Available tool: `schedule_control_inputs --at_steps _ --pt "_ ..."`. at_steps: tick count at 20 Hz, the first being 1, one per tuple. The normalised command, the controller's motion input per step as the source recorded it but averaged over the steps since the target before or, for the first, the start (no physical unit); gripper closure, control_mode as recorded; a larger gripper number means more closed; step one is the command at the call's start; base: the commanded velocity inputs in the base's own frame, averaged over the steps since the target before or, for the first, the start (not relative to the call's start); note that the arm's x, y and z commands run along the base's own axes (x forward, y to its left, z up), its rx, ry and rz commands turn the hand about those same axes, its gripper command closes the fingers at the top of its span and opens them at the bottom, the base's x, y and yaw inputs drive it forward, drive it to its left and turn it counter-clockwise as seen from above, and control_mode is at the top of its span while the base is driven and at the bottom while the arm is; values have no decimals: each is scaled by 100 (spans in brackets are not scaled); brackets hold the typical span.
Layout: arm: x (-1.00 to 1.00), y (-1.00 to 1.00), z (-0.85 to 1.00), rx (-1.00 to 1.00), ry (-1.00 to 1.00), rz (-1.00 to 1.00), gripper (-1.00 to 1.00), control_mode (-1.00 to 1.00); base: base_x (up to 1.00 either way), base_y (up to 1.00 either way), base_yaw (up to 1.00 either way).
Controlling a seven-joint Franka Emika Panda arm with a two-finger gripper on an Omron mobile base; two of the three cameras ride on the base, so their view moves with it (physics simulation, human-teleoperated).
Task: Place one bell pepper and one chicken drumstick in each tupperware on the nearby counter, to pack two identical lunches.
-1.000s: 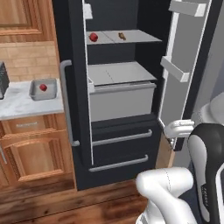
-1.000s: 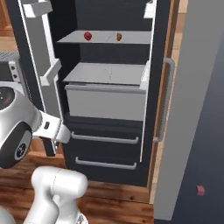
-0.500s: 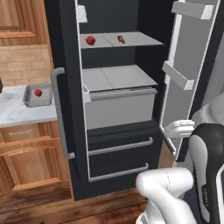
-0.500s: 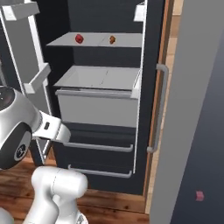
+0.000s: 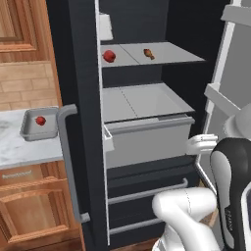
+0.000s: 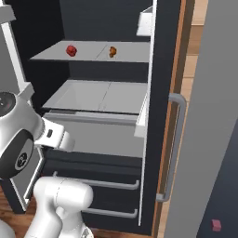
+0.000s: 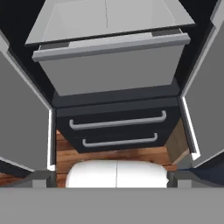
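On the fridge's upper shelf lie a red bell pepper (image 5: 109, 56) (image 6: 71, 50) and, to its right, a golden-brown chicken drumstick (image 5: 148, 53) (image 6: 112, 51). A grey rectangular tupperware (image 5: 29, 131) stands on the marble counter (image 5: 14, 149) at the left, and a second bell pepper (image 5: 40, 120) lies in it. My gripper (image 5: 201, 143) (image 7: 111, 177) hangs low in front of the fridge, well below the shelf. Its dark fingertips (image 7: 43, 177) stand wide apart, open with nothing between them.
The open left fridge door with its grey handle (image 5: 68, 162) stands between the counter and the fridge's inside. A grey crisper drawer (image 5: 147, 132) (image 7: 109, 57) is pulled out under the shelf. Two dark freezer drawers (image 7: 118, 127) sit below. The right door (image 5: 230, 73) is swung open.
The whole picture has shifted: the base has driven closer to the fridge, so the counter and tupperware have slid left. The gripper stays open and low.
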Motion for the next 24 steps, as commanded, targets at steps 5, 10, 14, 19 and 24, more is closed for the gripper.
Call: schedule_control_inputs --at_steps 5,10,14,19,24 --pt "0 0 0 0 0 0 -100 100 63 -19 0" --pt "0 0 0 0 0 0 -100 100 56 -17 0" --pt "0 0 0 0 0 0 -100 100 49 -18 0" --pt "0 0 0 0 0 0 -100 100 20 -12 0" --pt "0 -10 13 0 -9 0 -100 -100 0 0 0"
